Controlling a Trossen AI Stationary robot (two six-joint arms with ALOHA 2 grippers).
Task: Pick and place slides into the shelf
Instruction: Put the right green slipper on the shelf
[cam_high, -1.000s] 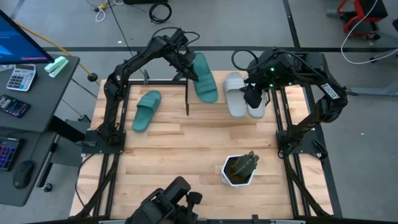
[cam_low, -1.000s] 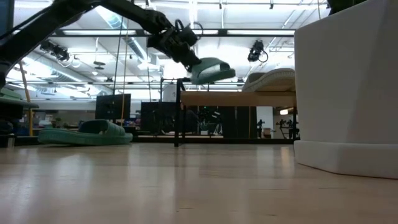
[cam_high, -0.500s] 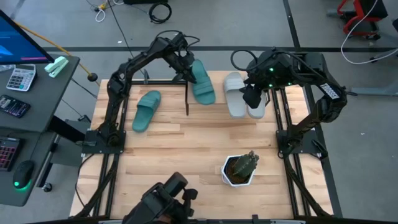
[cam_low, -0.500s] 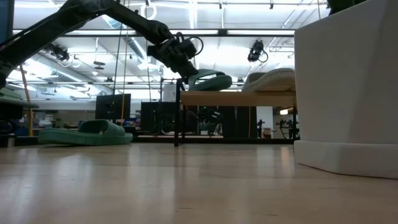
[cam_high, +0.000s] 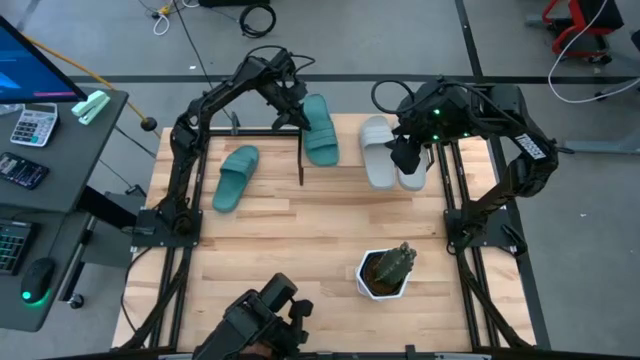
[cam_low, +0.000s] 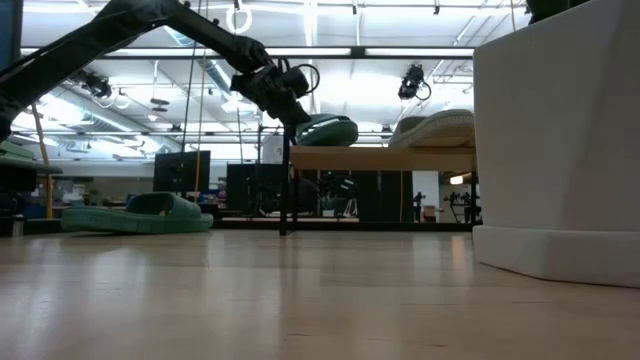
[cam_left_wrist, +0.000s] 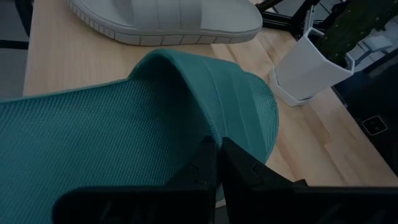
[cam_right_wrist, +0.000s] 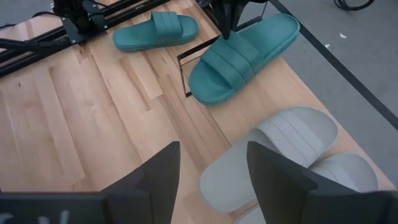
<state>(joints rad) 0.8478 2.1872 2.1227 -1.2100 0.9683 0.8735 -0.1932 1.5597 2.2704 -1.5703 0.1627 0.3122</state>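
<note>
While your left gripper (cam_high: 297, 113) is clamped on the edge of one teal slide (cam_high: 318, 128), that slide sits at the left end of the shelf (cam_low: 380, 157), at the far side of the tabletop (cam_high: 300, 230). Low view shows it right at the plank top; you can't tell whether its sole is fully down. The second teal slide (cam_high: 235, 177) lies flat on the tabletop, left of the shelf and well apart from it. Both grey slides (cam_high: 388, 151) lie side by side on the right half of the shelf. Your right gripper (cam_high: 405, 156) hangs over them with its fingers spread, holding nothing. A white pot with a plant (cam_high: 385, 271) stands near-right on the tabletop.
</note>
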